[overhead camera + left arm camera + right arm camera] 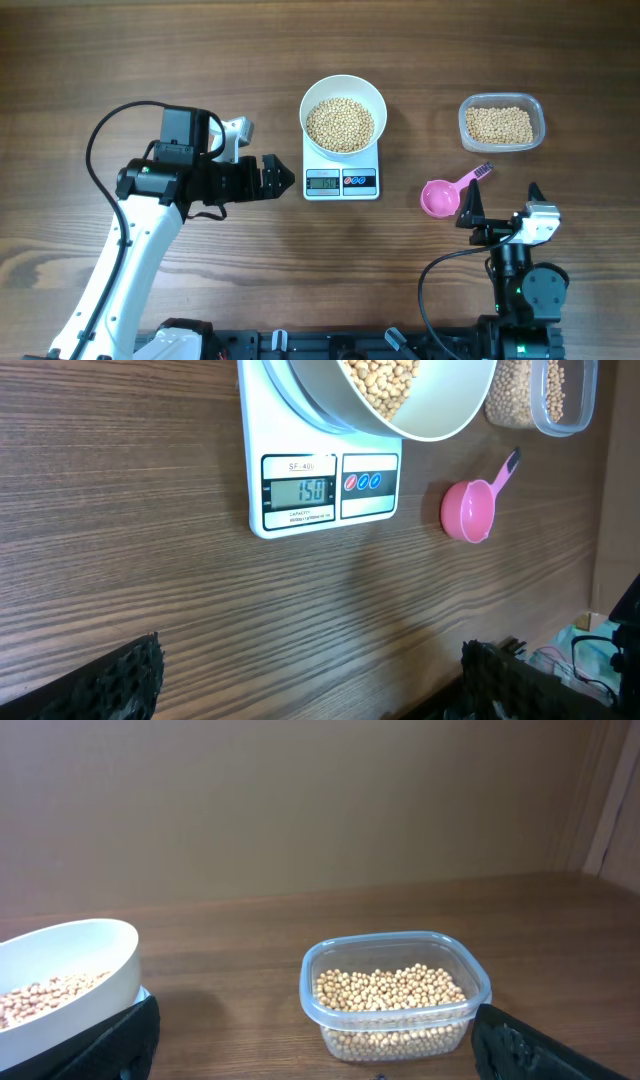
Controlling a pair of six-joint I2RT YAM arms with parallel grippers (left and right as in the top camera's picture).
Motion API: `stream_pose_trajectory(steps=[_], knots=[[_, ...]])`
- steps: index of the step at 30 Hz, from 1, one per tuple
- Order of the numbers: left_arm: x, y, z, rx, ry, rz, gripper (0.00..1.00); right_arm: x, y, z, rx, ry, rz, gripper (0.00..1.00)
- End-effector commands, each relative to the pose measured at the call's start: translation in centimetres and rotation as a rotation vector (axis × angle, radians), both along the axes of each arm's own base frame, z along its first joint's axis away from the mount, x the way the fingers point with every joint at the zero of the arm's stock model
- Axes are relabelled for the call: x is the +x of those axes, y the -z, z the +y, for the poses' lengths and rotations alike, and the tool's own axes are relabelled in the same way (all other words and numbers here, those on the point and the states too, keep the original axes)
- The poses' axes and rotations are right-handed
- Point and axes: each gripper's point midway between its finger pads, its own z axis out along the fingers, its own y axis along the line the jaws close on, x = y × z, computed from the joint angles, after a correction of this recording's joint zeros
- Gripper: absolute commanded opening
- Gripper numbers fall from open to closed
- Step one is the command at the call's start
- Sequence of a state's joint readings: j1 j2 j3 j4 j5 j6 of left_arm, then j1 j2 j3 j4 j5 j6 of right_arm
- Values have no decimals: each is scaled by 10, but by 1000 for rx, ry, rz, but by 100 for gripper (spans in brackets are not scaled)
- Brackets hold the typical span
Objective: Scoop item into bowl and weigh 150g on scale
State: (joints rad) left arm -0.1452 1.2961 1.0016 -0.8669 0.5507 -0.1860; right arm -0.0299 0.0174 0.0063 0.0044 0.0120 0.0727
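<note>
Bowl (343, 85) of beans (340, 124) atop scale (341, 182), reading 150; weighing seems done. My left gripper (277, 177), right gripper (502, 204): spread, empty. Next: retreat.

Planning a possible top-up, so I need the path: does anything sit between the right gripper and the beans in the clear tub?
Nothing visible does. The right gripper, open, faces the clear tub of beans across bare table. The pink scoop lies just off that line, to its left.
</note>
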Motion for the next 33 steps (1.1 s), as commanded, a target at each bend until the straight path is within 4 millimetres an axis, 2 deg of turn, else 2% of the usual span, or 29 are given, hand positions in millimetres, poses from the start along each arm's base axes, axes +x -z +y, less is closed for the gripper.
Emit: stream_pose_trajectory(steps=[1, 13, 33], knots=[[3, -8, -3, -15, 7, -20, 100, -1, -3, -1, -20, 6, -13, 100], [3, -8, -3, -15, 7, -20, 100, -1, -3, 1, -98, -6, -9, 100], [3, -8, -3, -15, 7, -20, 100, -1, -3, 1, -96, -5, -9, 100]])
